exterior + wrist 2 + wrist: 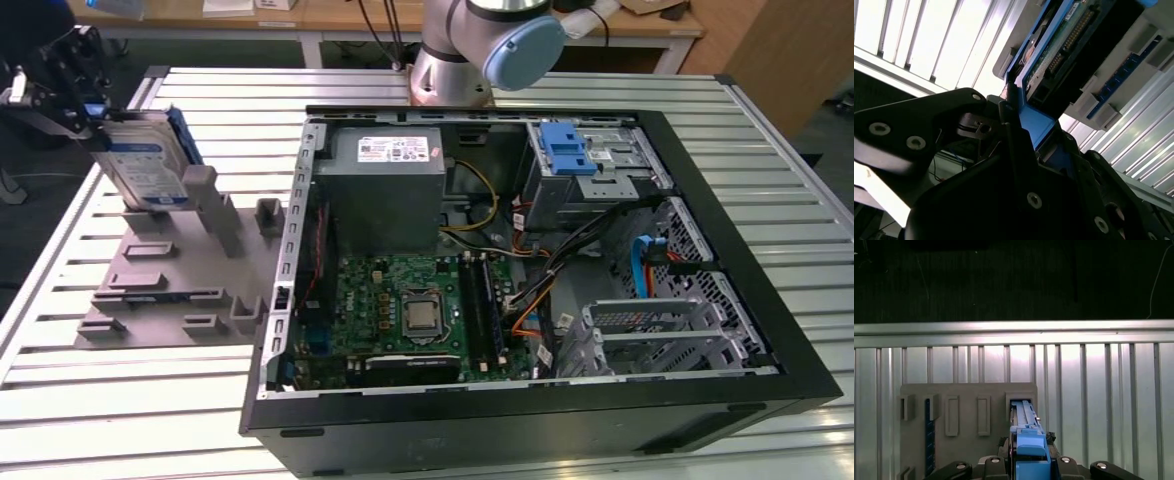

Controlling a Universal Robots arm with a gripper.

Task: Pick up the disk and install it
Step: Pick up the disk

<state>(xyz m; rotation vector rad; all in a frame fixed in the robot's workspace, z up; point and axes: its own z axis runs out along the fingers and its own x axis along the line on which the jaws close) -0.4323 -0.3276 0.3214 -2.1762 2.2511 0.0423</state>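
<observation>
**Disk pinched in my claw over the grey holder plate**

At the exterior view's far left, my claw is closed on the top end of the disk. I grip it by its blue caddy frame. The disk stands on edge, nearly upright, with its white-and-blue label facing the camera. Its lower end is down at a slot post of the grey holder plate. I cannot tell whether it is seated in the slot or just clear of it.

In the first wrist view, the caddy's blue edge runs straight out from between my fingers toward an open slot in the plate. In the second wrist view, the disk's circuit-board side shows, with the blue frame pressed between my black fingers.

The plate lies flat on the slatted metal table.

Just to the right of the plate, the open computer case lies on its side. Inside it, the grey power supply sits above the green motherboard. Further right is the silver drive cage with its blue latch. My arm's base stands behind the case.
</observation>
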